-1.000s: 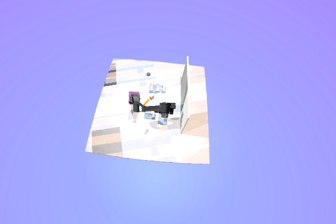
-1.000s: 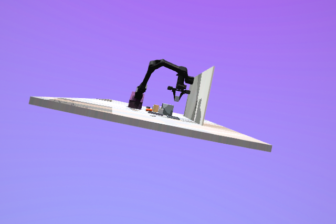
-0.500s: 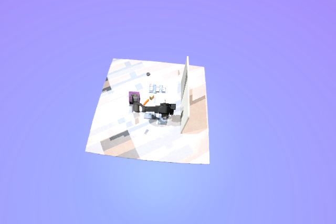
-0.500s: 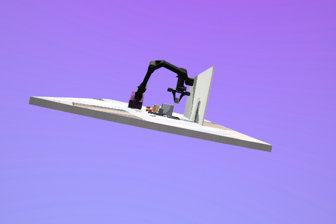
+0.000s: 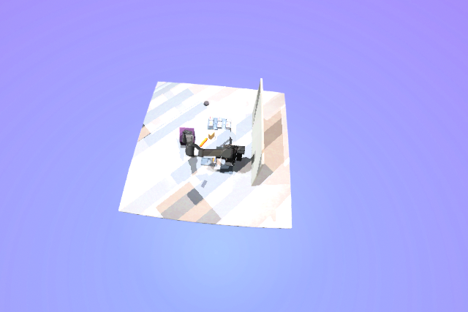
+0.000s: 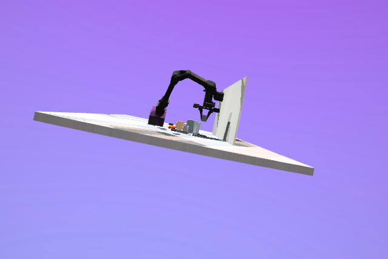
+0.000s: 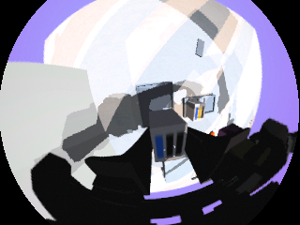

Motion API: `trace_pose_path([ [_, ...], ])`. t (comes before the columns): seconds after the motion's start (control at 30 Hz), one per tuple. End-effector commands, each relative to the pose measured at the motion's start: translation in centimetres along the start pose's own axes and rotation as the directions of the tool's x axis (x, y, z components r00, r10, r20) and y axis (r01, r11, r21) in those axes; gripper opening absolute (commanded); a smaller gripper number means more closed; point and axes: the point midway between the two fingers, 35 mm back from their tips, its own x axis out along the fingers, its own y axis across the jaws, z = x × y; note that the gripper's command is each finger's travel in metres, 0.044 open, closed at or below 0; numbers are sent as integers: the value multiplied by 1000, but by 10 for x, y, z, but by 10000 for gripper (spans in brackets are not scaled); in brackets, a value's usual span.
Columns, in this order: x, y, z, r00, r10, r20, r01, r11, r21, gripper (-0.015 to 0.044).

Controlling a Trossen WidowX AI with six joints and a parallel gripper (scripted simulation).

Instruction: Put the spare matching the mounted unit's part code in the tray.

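Note:
My gripper [image 6: 204, 117] [image 7: 163, 127] is shut on a grey box-shaped spare with one blue and two black stripes. It holds the spare in the air, above and beside the larger blue-grey tray [image 5: 227, 169] [image 7: 157, 92], which lies in shadow in the wrist view. A unit with blue and yellow stripes [image 7: 198, 112] stands at a smaller blue-grey framed base [image 5: 206, 161] [image 7: 210, 103] beside that tray. Three pale units stand in a row at the back: left [image 5: 210, 123], middle [image 5: 219, 123] and right [image 5: 228, 124]. No printed code is readable.
A tall pale panel [image 5: 257, 138] [image 6: 233, 108] [image 7: 42, 103] stands close beside the gripper. An orange stick [image 5: 203, 142] [image 6: 171, 127] and a tan block [image 5: 211, 135] [image 6: 179, 125] lie between the arm and the row. A dark round thing [image 5: 206, 103] lies farther back.

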Motion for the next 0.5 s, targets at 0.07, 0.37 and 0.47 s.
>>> trace_pose_path([
  [0.07, 6, 1, -1, 1000, 2, -3, -2, 1000, -5, 0],
  [0.37, 14, 2, -1, 1000, 2, -3, -2, 1000, -5, 0],
  [0.47, 17, 2, -1, 1000, 2, -3, -2, 1000, -5, 0],
])
